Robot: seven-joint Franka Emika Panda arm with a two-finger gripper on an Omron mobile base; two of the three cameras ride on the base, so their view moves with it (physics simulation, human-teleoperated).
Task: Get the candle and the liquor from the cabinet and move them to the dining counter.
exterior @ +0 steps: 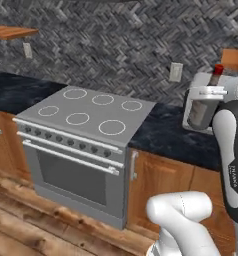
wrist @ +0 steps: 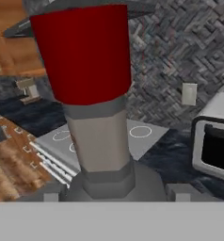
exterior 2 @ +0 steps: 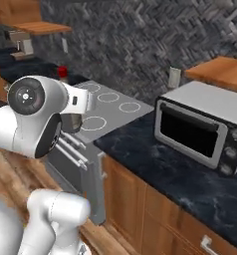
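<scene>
The liquor [wrist: 97, 94] sits clamped in the end effector [wrist: 111, 190], its long axis standing upright across the fingers, red cap on top. It is a grey glass bottle: narrow neck, broad body down between the jaws. It is carried in the air in front of the stove [exterior: 91, 112], with the microwave [exterior 2: 205, 127] on the marble table [exterior 2: 190, 184] to the right.
</scene>
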